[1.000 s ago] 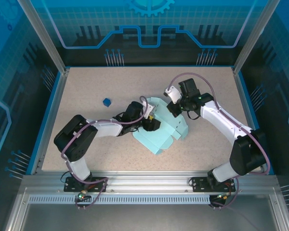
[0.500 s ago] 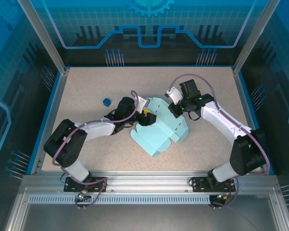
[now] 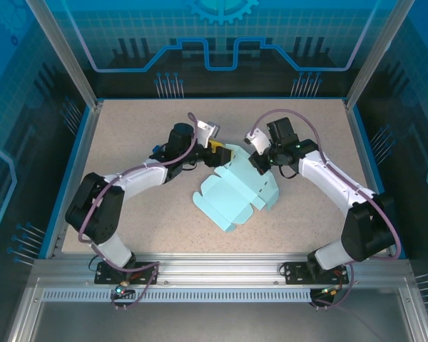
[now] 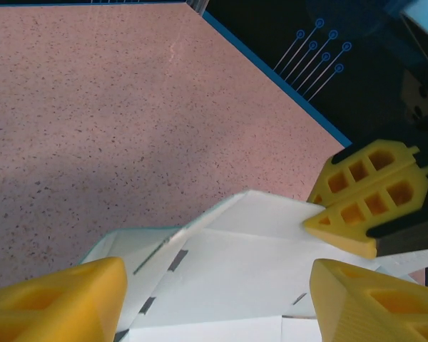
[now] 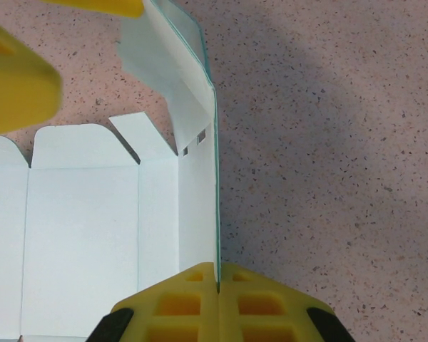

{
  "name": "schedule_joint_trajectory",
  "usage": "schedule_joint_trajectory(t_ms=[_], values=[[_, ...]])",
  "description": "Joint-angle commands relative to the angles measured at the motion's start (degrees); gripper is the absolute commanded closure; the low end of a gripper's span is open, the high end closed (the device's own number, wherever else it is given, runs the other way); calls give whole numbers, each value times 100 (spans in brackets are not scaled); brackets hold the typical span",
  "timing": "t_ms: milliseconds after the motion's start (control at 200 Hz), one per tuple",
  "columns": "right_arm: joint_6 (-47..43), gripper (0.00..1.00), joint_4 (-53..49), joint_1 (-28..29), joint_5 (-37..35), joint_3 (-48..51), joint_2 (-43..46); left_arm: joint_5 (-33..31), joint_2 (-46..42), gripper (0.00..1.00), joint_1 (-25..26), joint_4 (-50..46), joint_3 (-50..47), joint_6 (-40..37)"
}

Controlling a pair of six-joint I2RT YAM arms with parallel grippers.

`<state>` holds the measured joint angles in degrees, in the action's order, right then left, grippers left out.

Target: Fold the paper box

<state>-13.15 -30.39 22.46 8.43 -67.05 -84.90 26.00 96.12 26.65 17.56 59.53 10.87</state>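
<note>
The speckled table point(image 3: 128, 206), inside a blue-walled enclosure point(image 3: 221, 43), carries the box point(image 3: 232, 196), a creased open sheet lying between both grippers. The right gripper point(image 5: 216, 274) is clamped on its raised flap edge. The left gripper point(image 4: 217, 285) is spread wide, just above the sheet's far corner.

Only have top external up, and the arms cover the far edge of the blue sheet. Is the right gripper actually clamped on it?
Observer: Yes. In the right wrist view the right gripper is shut on a panel of the paper box, with the card edge pinched between its jaws.
Operator: And the left one?
Observer: In the left wrist view the left gripper is open wide. The card lies below the gap and is not clamped.
Operator: Is the pinched panel flat or raised?
Observer: Raised. The right wrist camera sees it edge-on, so it stands about upright off the table, while the rest of the sheet lies flat beside it.
</note>
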Motion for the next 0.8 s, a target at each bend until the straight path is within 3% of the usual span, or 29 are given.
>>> schedule_joint_trajectory(t_ms=[0, 210, 380, 795], values=[[-74, 100, 25, -57, 177, -28, 90, 143, 158, 30, -69, -293, 286, 74], [-31, 100, 52, -57, 247, -54, 69, 678, 312, 31, -58, -144, 529, 149], [79, 100, 112, -57, 219, -50, 66, 1267, 220, 37, -42, 211, 379, 295], [438, 100, 393, -75, 405, -107, -44, 1390, 168, 40, 392, 498, -78, 395]])
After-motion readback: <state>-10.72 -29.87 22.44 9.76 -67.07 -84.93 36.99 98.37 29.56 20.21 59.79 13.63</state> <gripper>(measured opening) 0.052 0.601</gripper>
